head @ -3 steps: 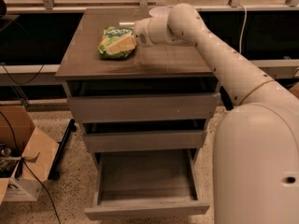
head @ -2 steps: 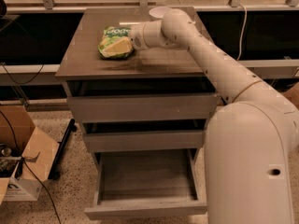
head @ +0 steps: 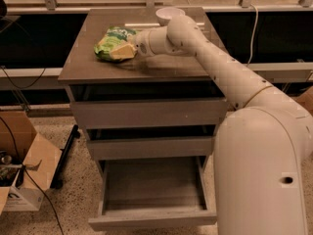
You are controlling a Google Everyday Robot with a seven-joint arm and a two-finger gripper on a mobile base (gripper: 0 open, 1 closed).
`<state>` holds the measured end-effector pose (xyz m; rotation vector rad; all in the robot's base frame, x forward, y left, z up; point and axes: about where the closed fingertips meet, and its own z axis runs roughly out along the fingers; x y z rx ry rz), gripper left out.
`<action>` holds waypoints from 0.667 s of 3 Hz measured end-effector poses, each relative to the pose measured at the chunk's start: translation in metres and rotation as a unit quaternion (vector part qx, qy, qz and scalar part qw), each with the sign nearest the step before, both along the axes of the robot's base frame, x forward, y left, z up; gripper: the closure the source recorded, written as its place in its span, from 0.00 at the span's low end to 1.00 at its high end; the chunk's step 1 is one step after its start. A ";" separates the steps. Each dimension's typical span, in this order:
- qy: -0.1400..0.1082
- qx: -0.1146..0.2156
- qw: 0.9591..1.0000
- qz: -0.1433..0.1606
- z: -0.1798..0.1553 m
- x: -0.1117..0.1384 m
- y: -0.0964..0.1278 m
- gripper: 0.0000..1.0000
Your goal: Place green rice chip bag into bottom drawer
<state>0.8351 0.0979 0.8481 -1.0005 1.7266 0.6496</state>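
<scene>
Now at the gripper (head: 133, 47): it sits low over the cabinet top, right against the right-hand edge of the green rice chip bag (head: 113, 44) — whether it has closed on the bag or only touches it, I cannot tell.
Bag: it lies on the cabinet top (head: 98, 68), toward the back left, crinkled and puffy, and does not look lifted.
Grip risk: a slick, air-filled bag held by one edge could slide out or swing once raised; a shallow hold at the rim would cause that.
Push risk: if no hold is made, a further forward press would shove the bag left toward the edge of the top, and it could drop near the cardboard box (head: 22, 180).
White bowl (head: 168, 14): it stands just behind the arm (head: 215, 62), so a careless swing back on lifting could knock it.
Upper drawers: the top drawer (head: 146, 112) and middle drawer (head: 149, 148) are shut, and a descent too near their fronts could snag the bag.
Bottom drawer (head: 154, 192): it is pulled out, well below and in front of the bag — the long carry down is where a weak hold would fail, and a release too far forward would miss over the front lip.
Robot body (head: 259, 175): it stands just right of the drawer, so room for the arm to fold down looks tight.
</scene>
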 end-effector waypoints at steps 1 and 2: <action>0.003 -0.007 1.000 -0.010 -0.003 -0.007 -0.011 0.64; -0.013 -0.008 1.000 -0.016 0.008 -0.021 -0.022 0.87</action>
